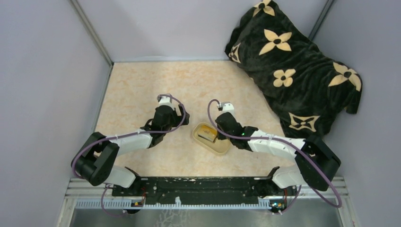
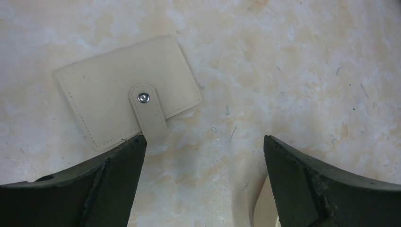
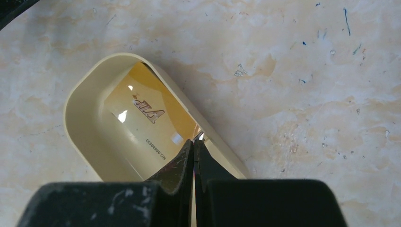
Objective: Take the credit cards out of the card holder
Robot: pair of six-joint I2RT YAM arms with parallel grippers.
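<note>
Scene's lit softly and evenly from above, shadows are kept faint, and small glare spots are caught on the card (image 3: pixel 146 118).

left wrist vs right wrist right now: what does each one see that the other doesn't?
Left wrist only: the closed tan stitched card holder, snap tab fastened, flat on the beige marbled tabletop; the left fingers spread wide, holding nothing.
Right wrist only: a gold-yellow plastic card marked VIP inside the cream oval dish; the right fingers shut together over the dish's near rim.
Both: that tabletop. A cream sliver at the left wrist view's bottom edge may be the dish; too little shows to tell.
</note>
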